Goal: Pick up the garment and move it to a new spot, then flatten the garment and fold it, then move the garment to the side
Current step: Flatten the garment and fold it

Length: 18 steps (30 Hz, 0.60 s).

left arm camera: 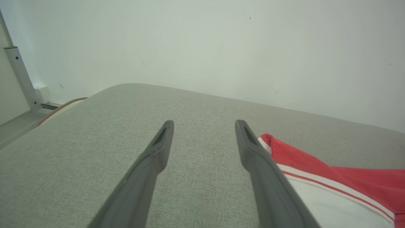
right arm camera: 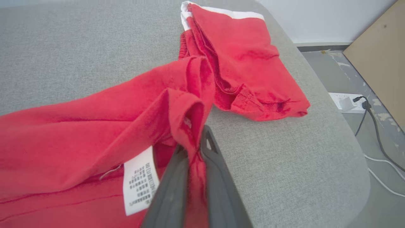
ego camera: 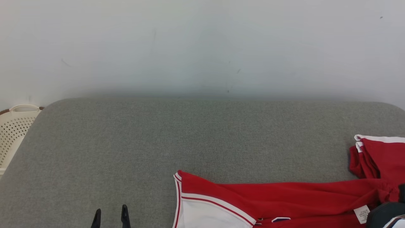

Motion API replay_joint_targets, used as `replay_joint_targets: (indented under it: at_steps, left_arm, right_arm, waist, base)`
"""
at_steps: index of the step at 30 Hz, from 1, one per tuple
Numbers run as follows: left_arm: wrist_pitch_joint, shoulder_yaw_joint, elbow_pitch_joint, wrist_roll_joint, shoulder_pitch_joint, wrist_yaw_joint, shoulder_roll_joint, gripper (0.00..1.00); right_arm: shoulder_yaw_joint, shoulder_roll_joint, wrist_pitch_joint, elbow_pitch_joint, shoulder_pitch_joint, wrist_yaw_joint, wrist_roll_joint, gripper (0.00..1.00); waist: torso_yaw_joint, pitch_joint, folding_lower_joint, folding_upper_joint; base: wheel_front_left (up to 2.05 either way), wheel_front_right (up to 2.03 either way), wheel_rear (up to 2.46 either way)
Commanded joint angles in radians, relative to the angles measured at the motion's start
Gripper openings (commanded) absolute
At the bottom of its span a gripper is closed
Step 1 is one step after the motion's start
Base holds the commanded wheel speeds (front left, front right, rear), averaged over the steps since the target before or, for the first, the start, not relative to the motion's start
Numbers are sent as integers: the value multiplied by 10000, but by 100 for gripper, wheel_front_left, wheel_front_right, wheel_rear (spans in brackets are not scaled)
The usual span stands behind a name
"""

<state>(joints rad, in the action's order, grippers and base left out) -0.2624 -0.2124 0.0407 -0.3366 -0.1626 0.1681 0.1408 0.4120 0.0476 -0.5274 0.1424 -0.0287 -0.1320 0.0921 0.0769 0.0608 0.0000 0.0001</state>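
— Where's the red garment (ego camera: 284,196)?
— On the worktop's (ego camera: 158,142) right side, reaching its edge. The right claw (right arm camera: 193,144) pinches a fold. The white label's (right arm camera: 139,180) print is too small to read.
— The left claw (ego camera: 111,209)?
— Spread, over the worktop's open left side.

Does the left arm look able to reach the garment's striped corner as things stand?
Probably yes: the left end effector is open, with bare grey surface between it and the corner of the garment.

Grey cushion (ego camera: 126,142) open leftward — red garment (ego camera: 284,196) blocks right, wall (ego camera: 202,47) behind

Garment (ego camera: 284,196) cut off; label (right arm camera: 139,180) unreadable
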Motion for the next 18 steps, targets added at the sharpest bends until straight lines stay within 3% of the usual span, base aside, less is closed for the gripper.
replay_joint_targets:
  at_steps: [1,10,14,18]
  left_arm:
    - [-29,50,-56,127,-89,-6,-33,100]
    - [-29,271,-88,260,-160,-224,-146,100]
    - [-29,360,-56,313,-176,-329,-192,100]
    - [-29,449,-20,412,-171,-371,-224,100]
  right_arm:
    - [81,37,-130,-251,144,29,112,0]
    - [-324,25,-1245,-1854,756,29,-594,0]
    - [-1411,28,-1512,-2171,862,29,-1454,0]
    - [-3143,25,-1485,-2243,689,28,-2714,0]
  waist:
    - [6,0,0,-1]
    - [83,13,0,-1]
    - [150,35,0,-1]
    - [223,50,0,-1]
  base:
    - [0,0,0]
    - [0,0,0]
    - [0,0,0]
    - [0,0,0]
